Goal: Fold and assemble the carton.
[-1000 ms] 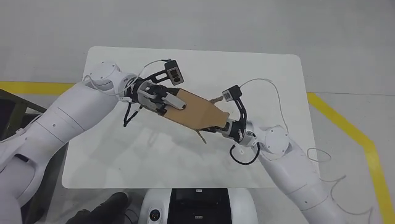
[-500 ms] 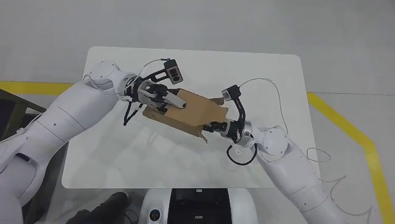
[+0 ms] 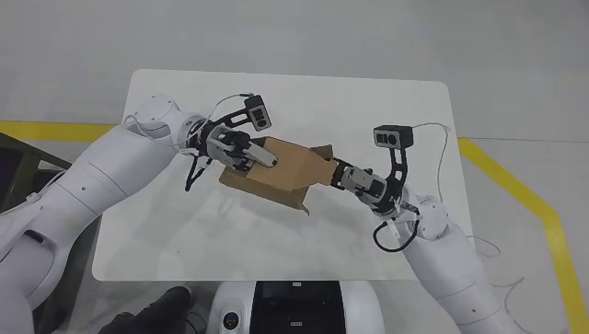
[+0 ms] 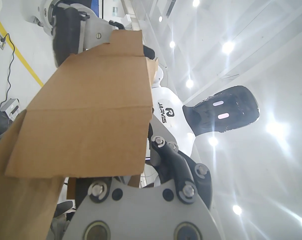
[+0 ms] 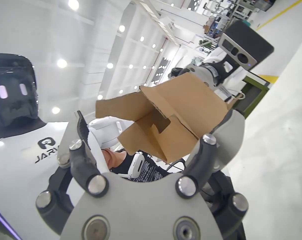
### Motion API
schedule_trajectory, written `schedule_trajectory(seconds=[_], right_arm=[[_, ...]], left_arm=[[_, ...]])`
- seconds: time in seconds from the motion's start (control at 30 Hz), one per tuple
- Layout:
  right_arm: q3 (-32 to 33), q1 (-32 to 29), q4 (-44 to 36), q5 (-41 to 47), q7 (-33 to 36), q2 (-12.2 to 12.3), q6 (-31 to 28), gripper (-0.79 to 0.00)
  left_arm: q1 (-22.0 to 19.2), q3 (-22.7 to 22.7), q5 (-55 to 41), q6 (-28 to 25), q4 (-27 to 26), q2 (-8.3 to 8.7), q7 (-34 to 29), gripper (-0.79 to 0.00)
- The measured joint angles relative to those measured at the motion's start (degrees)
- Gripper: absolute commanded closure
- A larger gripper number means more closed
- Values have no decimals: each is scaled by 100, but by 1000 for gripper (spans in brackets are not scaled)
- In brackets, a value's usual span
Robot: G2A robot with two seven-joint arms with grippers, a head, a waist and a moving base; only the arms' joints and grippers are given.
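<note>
Carton (image 3: 281,169), one; table (image 3: 396,104), one

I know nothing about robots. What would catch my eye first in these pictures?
A brown carton, half folded with flaps sticking out, is held over the middle of the white table. A gripper stands at each end of it: the left gripper clamps one end, and the right gripper has its fingers spread around the other.

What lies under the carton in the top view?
The white table lies under the carton. Its surface shows around it; the patch directly beneath is covered and cannot be seen.
</note>
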Motion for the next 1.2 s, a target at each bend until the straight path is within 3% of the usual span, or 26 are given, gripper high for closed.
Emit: schedule_trajectory(seconds=[0.27,0.83,1.2], right_arm=[[-18,325,437,461,488,-28,-240,-785],[129,625,1115,209,301,-59,-455,-785],[148,422,1050,654,332,-64,-436,-785]], left_arm=[[51,99,45,20,-56,43,0,0],[43,212,81,57,-103,134,0,0],[56,170,-241,-9,79,153,0,0]])
